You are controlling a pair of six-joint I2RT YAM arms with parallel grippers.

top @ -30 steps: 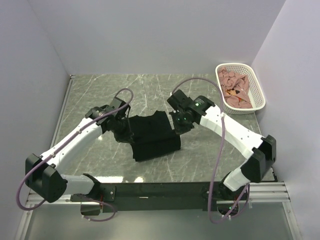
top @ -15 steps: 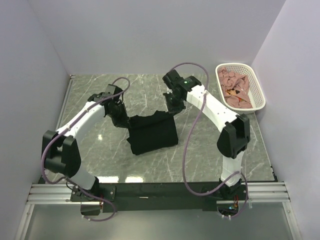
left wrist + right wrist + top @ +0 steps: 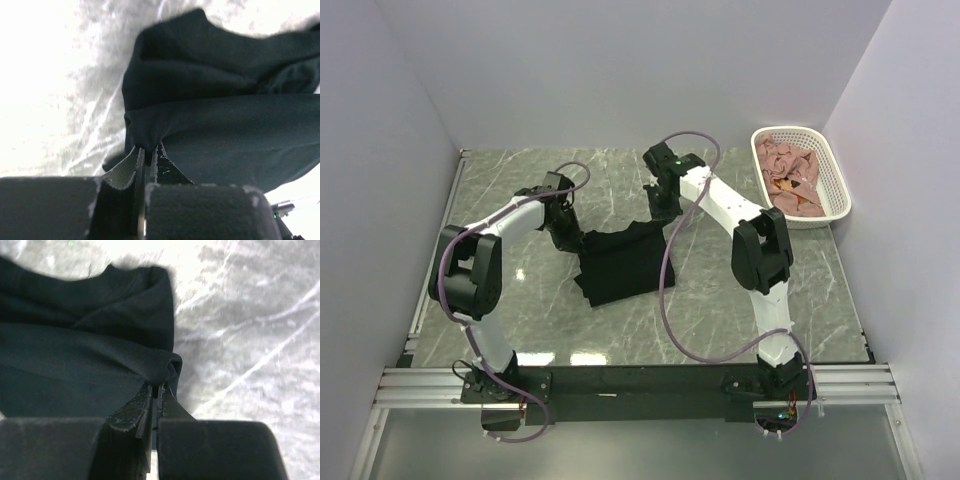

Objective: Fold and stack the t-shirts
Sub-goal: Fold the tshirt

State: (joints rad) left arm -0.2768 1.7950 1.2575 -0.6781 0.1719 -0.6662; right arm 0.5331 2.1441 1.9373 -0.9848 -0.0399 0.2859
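Presently the black t-shirt (image 3: 625, 265) lies near the middle of the table (image 3: 520, 300), gathered into a rough, partly folded rectangle. The left gripper (image 3: 146, 150) is pressed together on a pinch of black cloth at the shirt's far left corner. The right gripper (image 3: 156, 387) is likewise clamped on a pinch at the far right corner. The edge held between them runs across the table from left to right, its right end set slightly farther from the arm bases than its left. From both pincers the bulk of the garment lies toward the near edge of the table, below and behind the held edge. Each arm is nearer its own corner, and neither crosses the other. In the wrist views the cloth hangs in soft folds from the fingertips, slack rather than taut. Judged from this, the coming move is for both grippers to open and release that edge where it is. The pink cloth (image 3: 788, 178) sits heaped in the basket (image 3: 840, 195) at the far right corner, well apart from both arms.
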